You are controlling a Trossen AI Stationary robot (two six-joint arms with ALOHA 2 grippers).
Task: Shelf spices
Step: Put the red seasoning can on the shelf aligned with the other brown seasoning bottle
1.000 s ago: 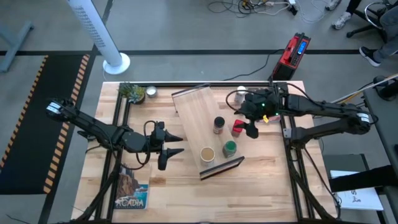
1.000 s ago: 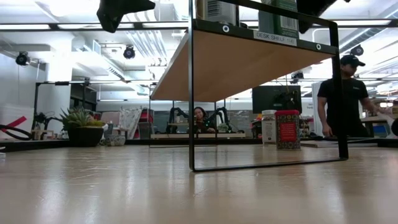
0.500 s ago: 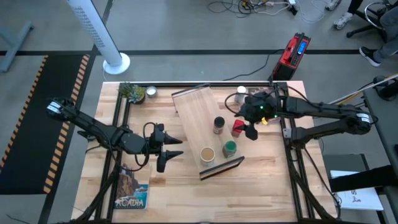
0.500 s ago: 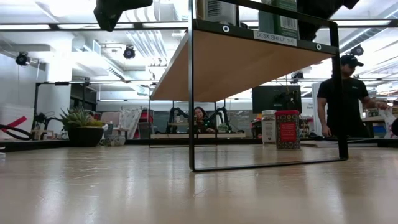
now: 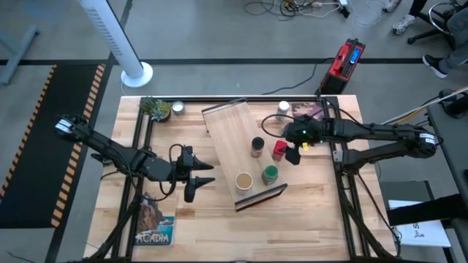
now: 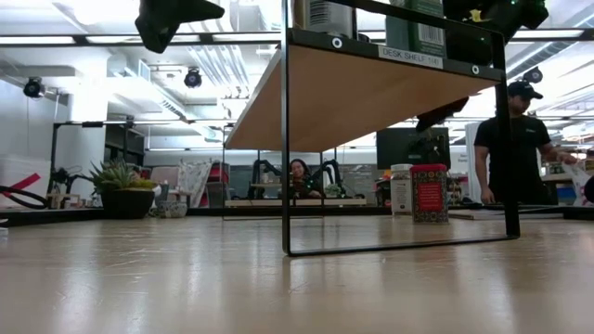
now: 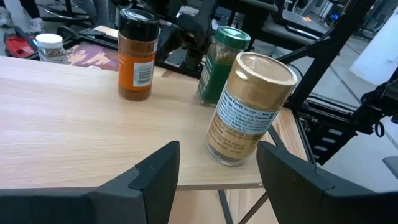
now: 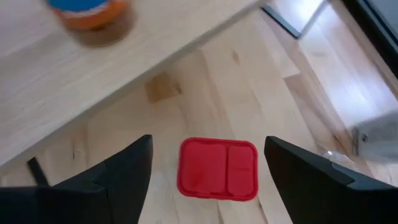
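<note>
Our right fingers have shifted over the red tin, which stands on the table beside the shelf; they gape wide, empty. Next we descend and close on it. Left fingers wait open, empty

The long light-wood shelf board is showing smooth, matt grain on a thin black metal frame. On it, 3 clear jars are gleaming: a glossy black-lidded one, a green-lidded one, and a paper-labelled tan-lidded one. Beside it, the red square tin is looking smooth on the pale wooden table.
</note>
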